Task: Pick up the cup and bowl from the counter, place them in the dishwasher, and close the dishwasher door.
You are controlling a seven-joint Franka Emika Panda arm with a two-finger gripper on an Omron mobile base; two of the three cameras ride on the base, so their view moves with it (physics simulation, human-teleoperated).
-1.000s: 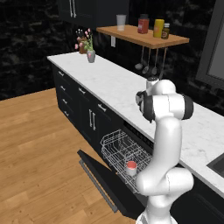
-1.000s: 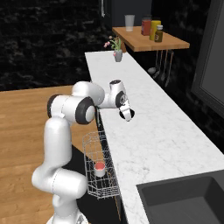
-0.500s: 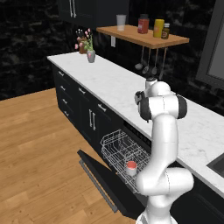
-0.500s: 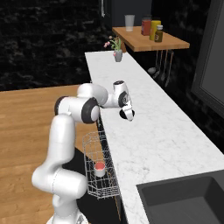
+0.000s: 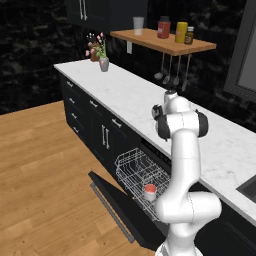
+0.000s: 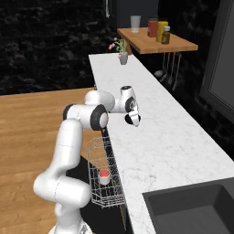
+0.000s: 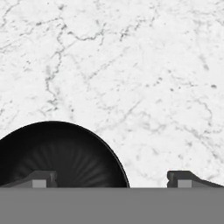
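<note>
- Hovering over the bench (image 7: 144, 65), my end effector (image 7: 111, 178) stands wide, one finger above the bowl (image 7: 57, 153), straddling its rim for a pinch.
- Cup (image 5: 150, 190) sits in the rack (image 5: 131, 165), door (image 5: 117, 207) down to receive the bowl next.

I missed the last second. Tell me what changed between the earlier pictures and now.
The arm's elbow swung a little, while the gripper kept hovering open above the bowl on the counter. Nothing was grasped or released. The cup stayed in the dishwasher rack; the dishwasher door stayed open.
</note>
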